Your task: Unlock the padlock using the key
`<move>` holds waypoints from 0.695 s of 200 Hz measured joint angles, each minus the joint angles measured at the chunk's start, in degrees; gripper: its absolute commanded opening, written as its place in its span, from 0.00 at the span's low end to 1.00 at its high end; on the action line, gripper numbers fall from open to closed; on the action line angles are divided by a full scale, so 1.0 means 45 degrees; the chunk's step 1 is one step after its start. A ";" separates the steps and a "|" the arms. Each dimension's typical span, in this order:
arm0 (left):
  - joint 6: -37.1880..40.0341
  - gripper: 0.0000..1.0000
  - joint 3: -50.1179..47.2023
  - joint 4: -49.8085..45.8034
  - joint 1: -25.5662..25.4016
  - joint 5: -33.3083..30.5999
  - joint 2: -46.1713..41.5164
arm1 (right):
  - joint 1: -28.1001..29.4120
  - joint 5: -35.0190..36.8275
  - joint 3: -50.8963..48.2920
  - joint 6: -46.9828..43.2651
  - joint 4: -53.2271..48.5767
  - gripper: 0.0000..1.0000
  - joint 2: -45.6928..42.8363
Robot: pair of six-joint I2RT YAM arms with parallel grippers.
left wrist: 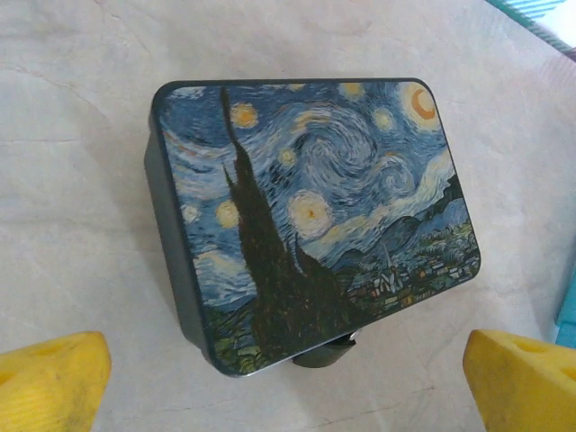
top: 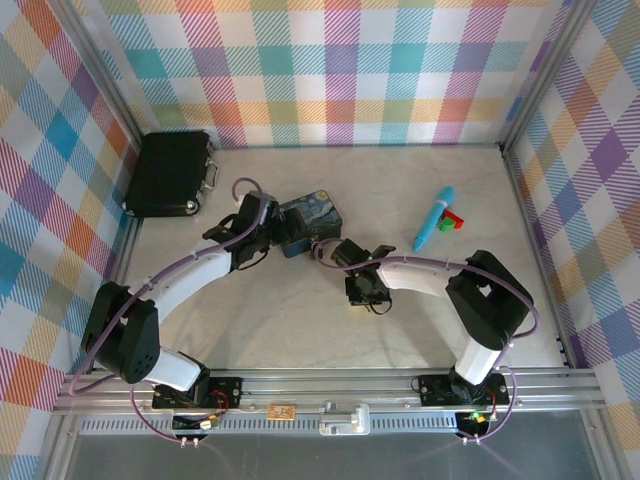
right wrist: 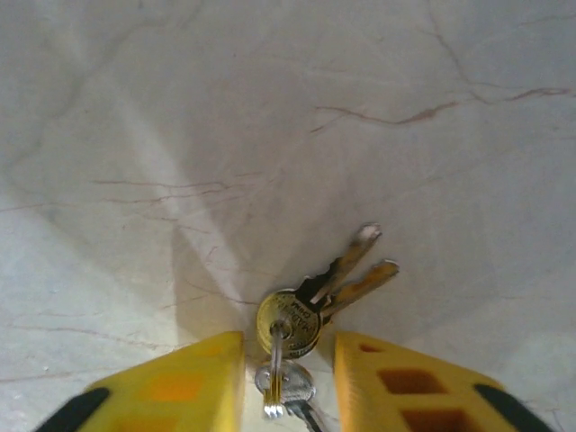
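Over the keys now: the right gripper has its yellow jaws narrowly parted, straddling the small bunch of silver and brass metal keys on the pale marbled table; pinching or not, I cannot tell. Further left, the left gripper gapes wide before the blue starry-night rectangular tin, seemingly lining up on the tiny dark padlock peeking out at its near edge.

The left arm bends up and inward. The left gripper points down, its yellow fingers spread wide. The right arm curves toward the middle. The right gripper sits low, fingers near together with a small gap.
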 measured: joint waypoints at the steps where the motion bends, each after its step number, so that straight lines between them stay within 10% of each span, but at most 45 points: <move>1: -0.0024 1.00 -0.0024 0.0000 0.0000 -0.0010 -0.0019 | 0.0005 0.0015 0.0000 0.0019 -0.0005 0.22 0.0005; 31: -0.0403 1.00 -0.0418 0.0039 0.0000 -0.0257 -0.0549 | 0.0083 0.0228 0.0053 -0.0015 0.0024 0.00 -0.0053; 85: -0.1103 1.00 -0.0651 0.0544 0.0000 -0.0223 -0.0772 | -0.0670 -0.0432 0.0243 -0.2006 0.0442 0.00 -0.0311; 139: -0.1462 0.95 -0.0879 0.2021 -0.0228 0.1195 -0.0889 | -0.3784 -0.4590 0.0024 -0.4371 0.2074 0.00 -0.3803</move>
